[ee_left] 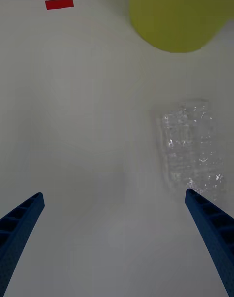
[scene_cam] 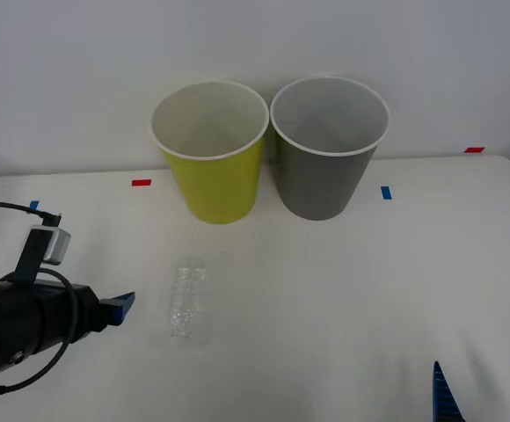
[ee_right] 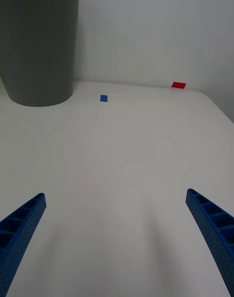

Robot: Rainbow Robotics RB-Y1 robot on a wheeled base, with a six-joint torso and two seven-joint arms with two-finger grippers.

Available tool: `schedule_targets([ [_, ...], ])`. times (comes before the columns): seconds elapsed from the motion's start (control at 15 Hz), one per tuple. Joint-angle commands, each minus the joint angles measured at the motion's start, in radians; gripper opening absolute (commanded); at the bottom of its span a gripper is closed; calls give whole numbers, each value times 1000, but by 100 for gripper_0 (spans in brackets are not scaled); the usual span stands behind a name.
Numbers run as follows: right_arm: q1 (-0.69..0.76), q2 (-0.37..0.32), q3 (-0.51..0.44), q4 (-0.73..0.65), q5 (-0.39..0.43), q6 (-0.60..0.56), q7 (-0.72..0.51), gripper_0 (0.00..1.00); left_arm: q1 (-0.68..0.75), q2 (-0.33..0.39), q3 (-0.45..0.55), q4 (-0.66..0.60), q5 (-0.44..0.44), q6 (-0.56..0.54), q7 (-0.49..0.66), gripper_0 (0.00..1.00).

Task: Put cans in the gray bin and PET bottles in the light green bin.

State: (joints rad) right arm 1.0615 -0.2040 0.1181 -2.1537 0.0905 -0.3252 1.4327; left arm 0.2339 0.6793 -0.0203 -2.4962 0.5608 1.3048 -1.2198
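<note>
step: reaching for the pet bottle (scene_cam: 187, 297); nothing sorted yet, by the look of it.
bottle: lying on the table (scene_cam: 343, 290), centre-left of the front view, below the light green bin (scene_cam: 211, 167).
gray bin (scene_cam: 328, 149): upper centre, just right of the green one.
left hand (ee_left: 117, 228): lower left in the front view, fingers apart, bottle beside one finger, not between them.
right hand (ee_right: 117, 238): lower right corner, fingers apart, idle.
next: shift the left hand over the bottle, close, carry it to the green bin.
</note>
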Motion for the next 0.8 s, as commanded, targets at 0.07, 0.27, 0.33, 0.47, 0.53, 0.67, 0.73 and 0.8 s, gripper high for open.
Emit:
schedule_targets([
  [0.07, 0, 0, 0, 0, 0, 0, 0, 100, -81, -1, -56, 2, -32, 85, 14, 100],
  [0.27, 0, 0, 0, 0, 0, 0, 0, 100, -142, -7, -110, 30, -42, 111, 39, 100],
  [0.33, 0, 0, 0, 0, 0, 0, 0, 100, -165, -17, -127, 54, -44, 111, 46, 100],
  [0.47, 0, 0, 0, 0, 0, 0, 0, 100, -206, -35, -155, 88, -44, 116, 65, 100],
  [0.53, 0, 0, 0, 0, 0, 0, 0, 100, -231, -41, -173, 92, -45, 143, 100, 100],
  [0.67, 0, 0, 0, 0, 0, 0, 0, 100, -304, -43, -228, 91, -48, 237, 192, 100],
  [0.73, 0, 0, 0, 0, 0, 0, 0, 100, -335, -43, -242, 91, -48, 275, 218, 100],
  [0.8, 0, 0, 0, 0, 0, 0, 0, 100, -375, -43, -265, 92, -48, 323, 226, 100],
])
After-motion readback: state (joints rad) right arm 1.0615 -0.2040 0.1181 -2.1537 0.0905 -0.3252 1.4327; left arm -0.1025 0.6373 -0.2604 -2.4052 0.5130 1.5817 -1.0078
